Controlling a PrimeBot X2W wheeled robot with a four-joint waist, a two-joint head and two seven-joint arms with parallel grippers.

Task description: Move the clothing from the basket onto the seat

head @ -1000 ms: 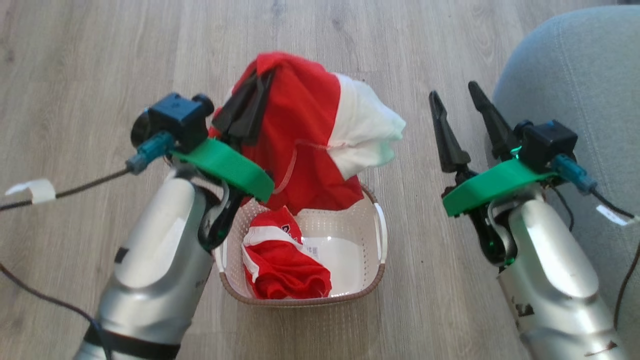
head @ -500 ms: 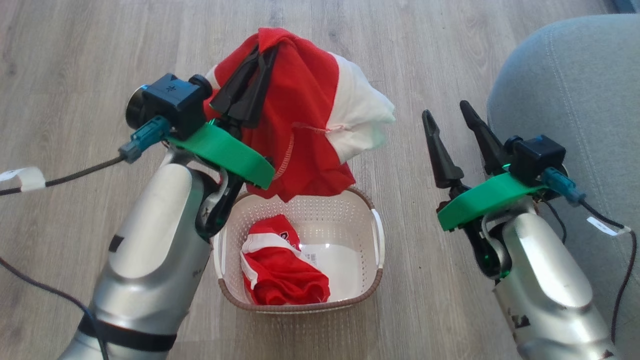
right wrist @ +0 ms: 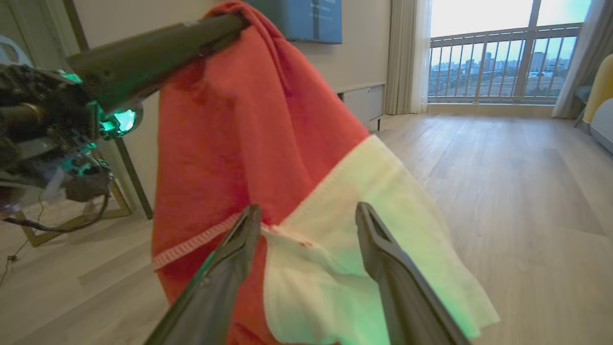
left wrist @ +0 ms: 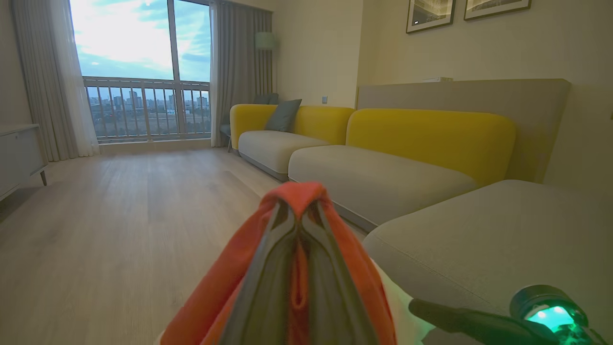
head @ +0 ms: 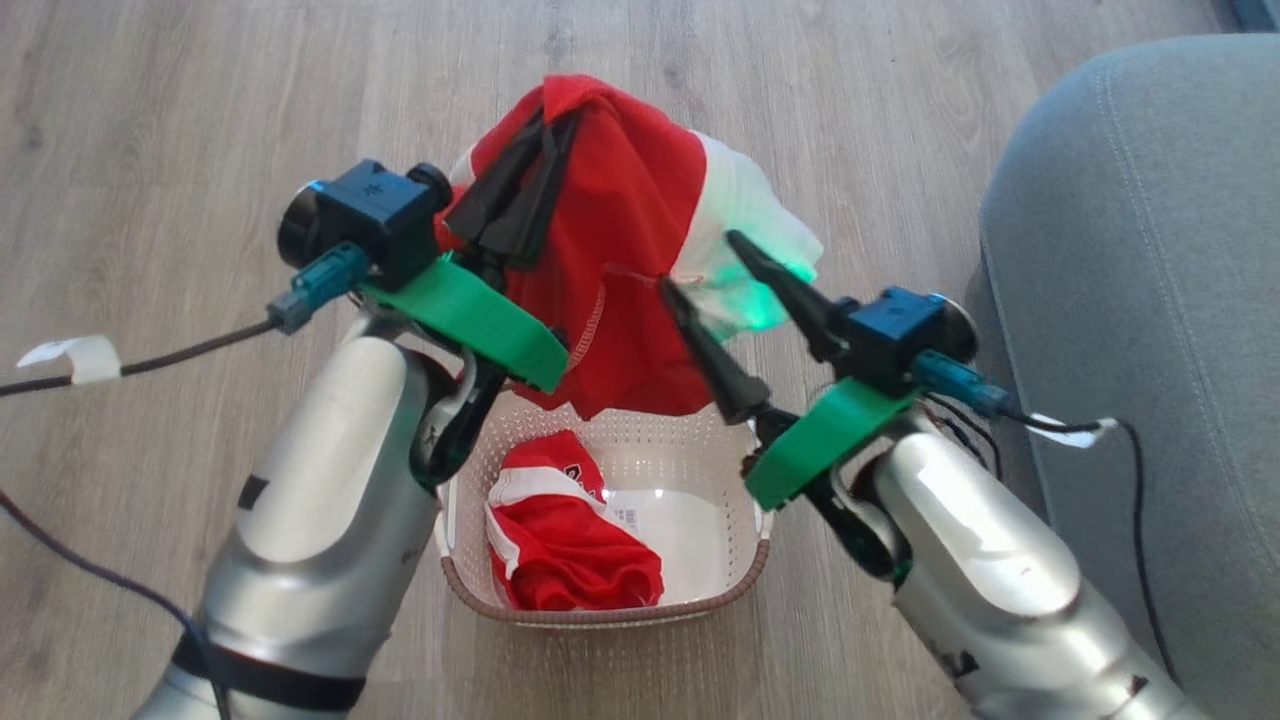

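**A:** Where is the clothing?

**B:** One jersey (head: 620,260) hangs over the basket (head: 600,612), pinched near its top by the left claw (head: 555,125), whose fingers are clamped tight on the red cloth. A second jersey (head: 570,545) lies crumpled in the basket's left half.

**A:** And the right claw?

**B:** The right claw (right wrist: 309,208) is spread wide and holds nothing. Its fingers sit either side of the seam where the red meets the white sleeve. I can't tell whether they touch the cloth.

**A:** Which step is this?

**B:** I'd say it's the carry of the first jersey, with the right claw lined up for a second hold. The next move calls for closing on that sleeve, then swinging both arms right to the seat (head: 1150,250).

**A:** Is there room to do that?

**B:** The seat's rounded edge stands near the basket, with a strip of floor (head: 900,150) between them. The hem hangs over the basket's far rim, and I can't tell whether it clears it. Lifting before going sideways seems wise, or the cloth may snag and tug the basket. The seat top is broad, so the drop needs little precision.
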